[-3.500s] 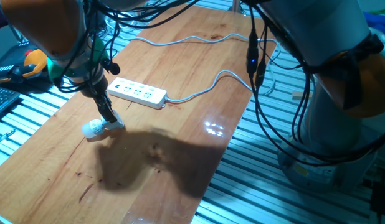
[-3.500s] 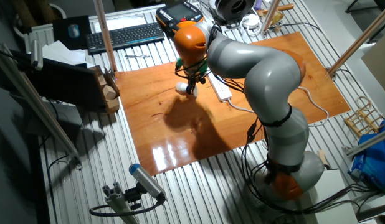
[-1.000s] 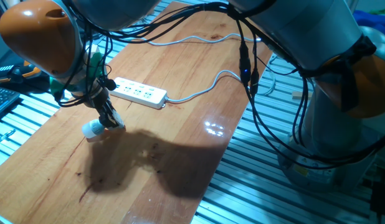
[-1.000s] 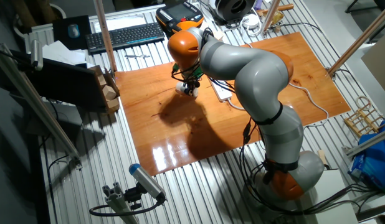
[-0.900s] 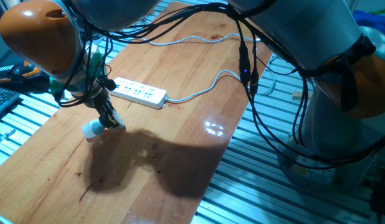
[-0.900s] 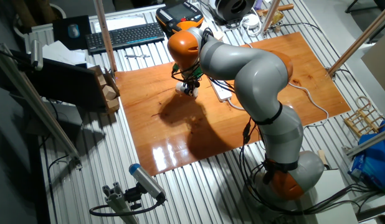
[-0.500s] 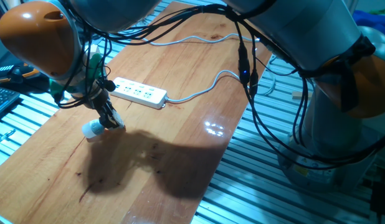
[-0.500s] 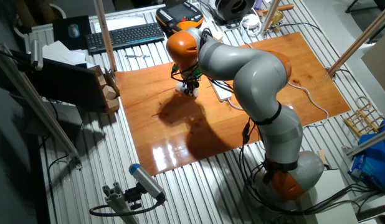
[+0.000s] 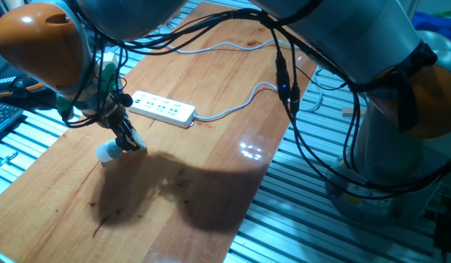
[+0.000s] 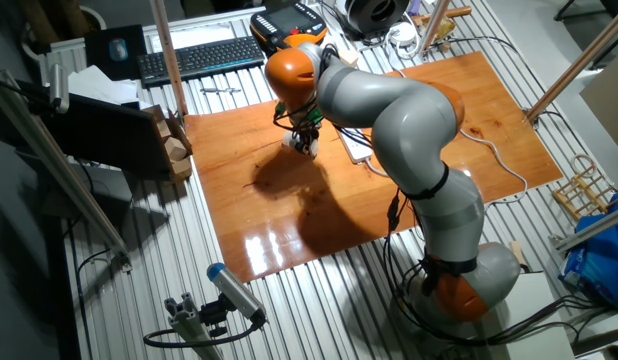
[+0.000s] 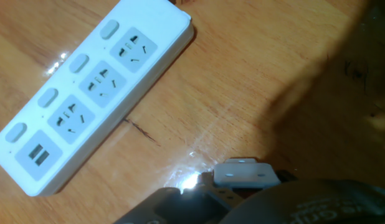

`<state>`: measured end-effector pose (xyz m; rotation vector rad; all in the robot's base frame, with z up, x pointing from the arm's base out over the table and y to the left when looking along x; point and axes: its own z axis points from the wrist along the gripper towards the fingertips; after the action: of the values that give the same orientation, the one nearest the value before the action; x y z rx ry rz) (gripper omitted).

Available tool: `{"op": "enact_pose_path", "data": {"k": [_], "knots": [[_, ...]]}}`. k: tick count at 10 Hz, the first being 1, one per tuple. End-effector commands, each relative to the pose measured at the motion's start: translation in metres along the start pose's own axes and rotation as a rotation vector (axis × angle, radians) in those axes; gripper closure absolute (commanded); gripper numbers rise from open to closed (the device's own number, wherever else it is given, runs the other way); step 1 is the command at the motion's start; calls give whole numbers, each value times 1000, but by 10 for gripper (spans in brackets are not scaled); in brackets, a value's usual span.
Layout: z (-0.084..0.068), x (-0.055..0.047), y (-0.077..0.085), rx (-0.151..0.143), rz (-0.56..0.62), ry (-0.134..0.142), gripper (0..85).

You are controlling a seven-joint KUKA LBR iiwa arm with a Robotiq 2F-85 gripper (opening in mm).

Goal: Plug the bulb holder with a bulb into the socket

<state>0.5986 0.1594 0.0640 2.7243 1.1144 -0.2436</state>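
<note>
The bulb holder (image 9: 110,151) lies on the wooden table, its round white bulb (image 9: 103,153) pointing left. It also shows in the other fixed view (image 10: 292,141). My gripper (image 9: 128,140) reaches down onto the holder's right end, with its fingers close together on it. In the hand view a white part of the holder (image 11: 245,173) shows at the bottom edge; my fingers show there too. The socket, a long white power strip (image 9: 161,108), lies flat just behind the holder, apart from it. It also shows in the hand view (image 11: 86,87) with its outlets facing up.
The strip's grey cable (image 9: 240,106) runs right across the table. Black arm cables (image 9: 287,80) hang over the table's right side. A keyboard (image 10: 201,58) lies beyond the table's far edge. The arm casts a broad shadow (image 9: 182,190) on the front of the table.
The arm's orange joint has shifted slightly left over the last second. The gripper and the bulb holder stay at the same spot on the table.
</note>
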Motion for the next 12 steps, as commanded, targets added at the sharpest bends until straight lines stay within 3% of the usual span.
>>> {"op": "enact_pose_path", "data": {"k": [1,4,7,10,12], "knots": [[0,0,0,3,-3,1,340],[2,0,0,5,-13,1,340],[2,-2,-1,1,-49,6,850],[-6,-7,-1,8,-112,9,850],[-19,-14,-1,17,-205,33,850]]}}
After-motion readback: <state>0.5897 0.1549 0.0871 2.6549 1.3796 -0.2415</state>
